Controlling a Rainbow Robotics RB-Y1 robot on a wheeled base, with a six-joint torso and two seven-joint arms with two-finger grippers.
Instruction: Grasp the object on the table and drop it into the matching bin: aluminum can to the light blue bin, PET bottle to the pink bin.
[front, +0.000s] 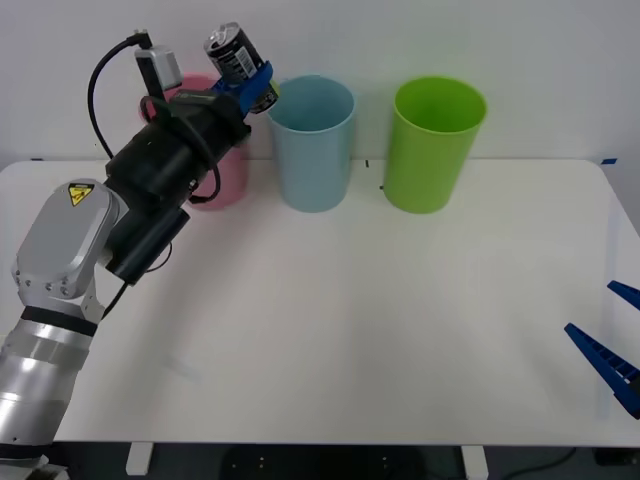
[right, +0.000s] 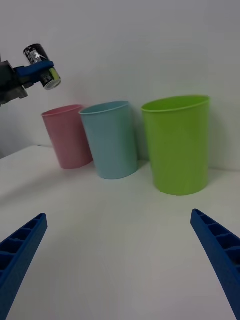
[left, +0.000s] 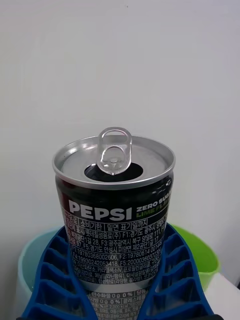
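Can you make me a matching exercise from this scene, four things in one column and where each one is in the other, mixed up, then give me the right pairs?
Things
1. aluminum can
2. light blue bin
3. pink bin
4. right gripper

Places
A. raised above the table's right edge, open and holding nothing
B. middle of the row of three bins
C. held tilted in the air, in the left gripper
D. left end of the row, partly behind the left arm

Pairs: 1-C, 2-B, 3-D, 4-A
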